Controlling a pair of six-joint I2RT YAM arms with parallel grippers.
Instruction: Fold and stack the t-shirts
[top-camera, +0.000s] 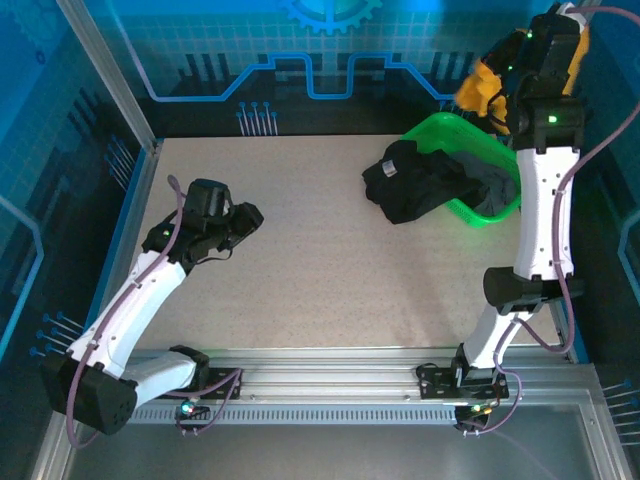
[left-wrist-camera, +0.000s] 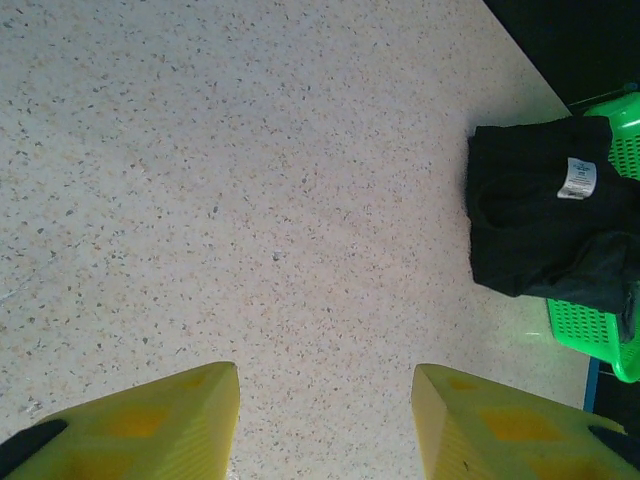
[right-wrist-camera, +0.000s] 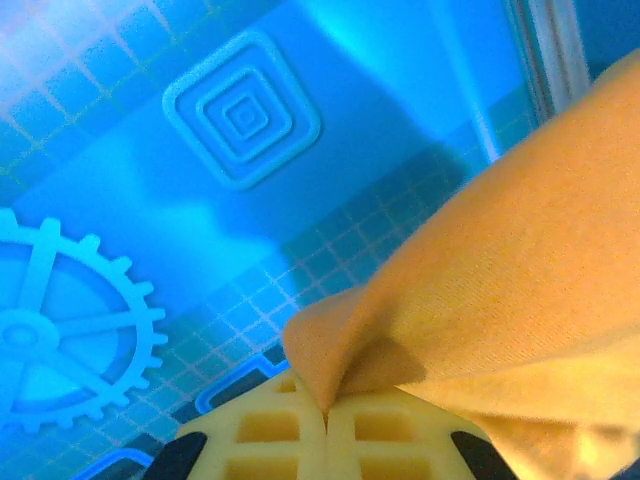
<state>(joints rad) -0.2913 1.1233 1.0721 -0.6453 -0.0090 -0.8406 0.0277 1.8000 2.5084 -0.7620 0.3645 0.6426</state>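
The right fingers (right-wrist-camera: 300, 432) are clenched on a fold of the orange-yellow t-shirt (right-wrist-camera: 520, 260), holding it bunched up in the air at the far right of the counter (top-camera: 320, 280), above the green basket (top-camera: 440, 128) (dark clothes (top-camera: 415, 185) spill over its near rim onto the counter). The left fingers (left-wrist-camera: 170, 420) are spread apart and grasp nothing, hovering over bare counter on the left side, well apart from the basket and the shirt.

My right claw (top-camera: 500, 88) is raised above the green basket (top-camera: 485, 213), orange t-shirt (top-camera: 475, 92) bunched at it; a black garment (top-camera: 410, 185) spills onto the surface (top-camera: 300, 280).
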